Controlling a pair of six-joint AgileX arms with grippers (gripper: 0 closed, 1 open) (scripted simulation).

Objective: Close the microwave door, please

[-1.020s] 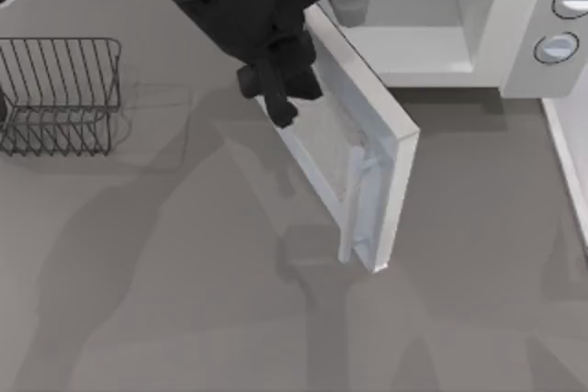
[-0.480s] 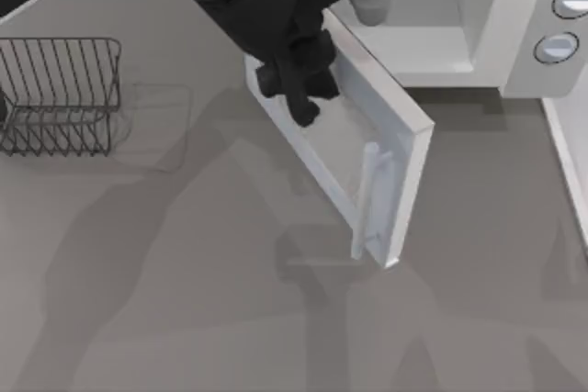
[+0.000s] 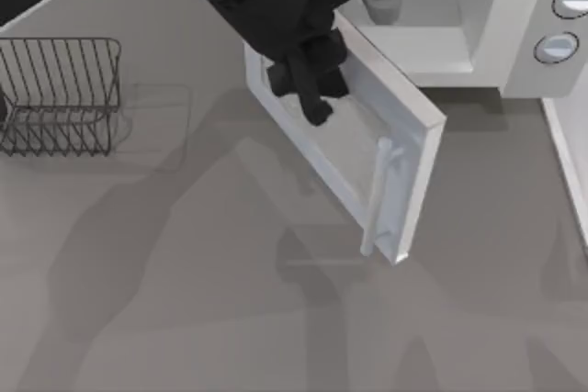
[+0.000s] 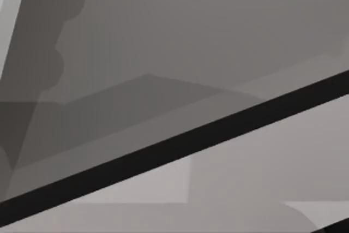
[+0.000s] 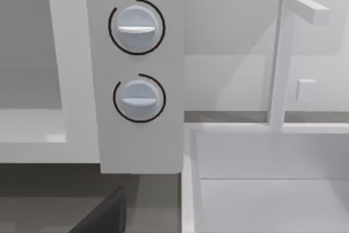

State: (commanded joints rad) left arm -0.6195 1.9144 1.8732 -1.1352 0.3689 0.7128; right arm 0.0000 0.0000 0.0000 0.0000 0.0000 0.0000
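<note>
Against the one microwave door (image 3: 344,140), left gripper (image 3: 310,98); two knobs (image 5: 137,28).

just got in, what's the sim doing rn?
The left arm's pincer is pressed against the outer face of the microwave door, pushing it toward the microwave. The door is open at an angle and the cavity is exposed. A wire rack sits at the table's left.
</note>
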